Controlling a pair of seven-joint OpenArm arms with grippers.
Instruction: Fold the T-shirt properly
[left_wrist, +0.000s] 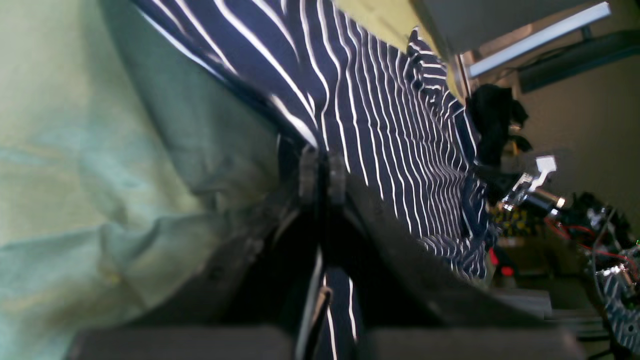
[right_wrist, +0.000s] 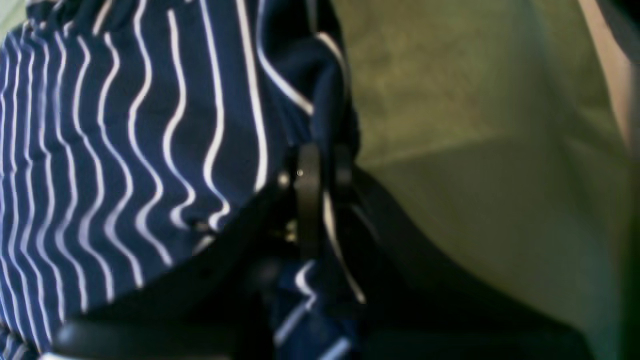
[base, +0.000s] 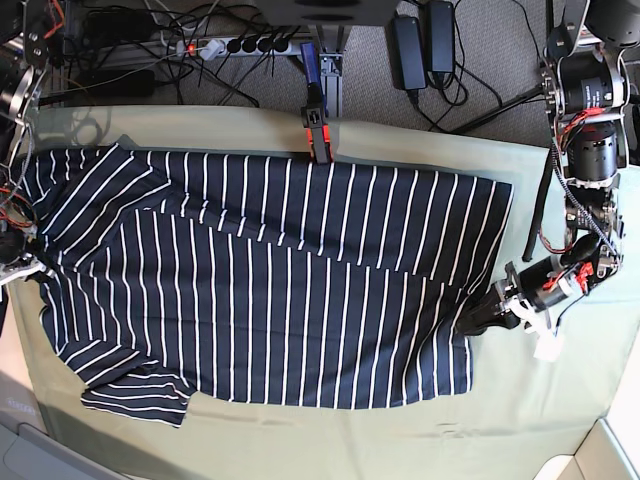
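Pincers (both clamped), left pincer (left_wrist: 322, 172), right pincer (right_wrist: 322, 172), gripping T-shirt (base: 270, 290).

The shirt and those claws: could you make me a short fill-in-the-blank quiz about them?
1. The shirt is dark navy with thin ____ stripes.
2. It lies on a pale ____ cloth.
3. The left claw is ____ on the shirt's edge.
4. The right claw pinches the ____.

Missing words: white; green; shut; shirt

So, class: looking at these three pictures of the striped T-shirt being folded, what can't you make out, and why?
- Right gripper: cut off by the base view's left edge.
- T-shirt: its underside is hidden against the green cloth in the base view.
- Left gripper: blurred in its wrist view; in the base view, its tips vanish under the hem.
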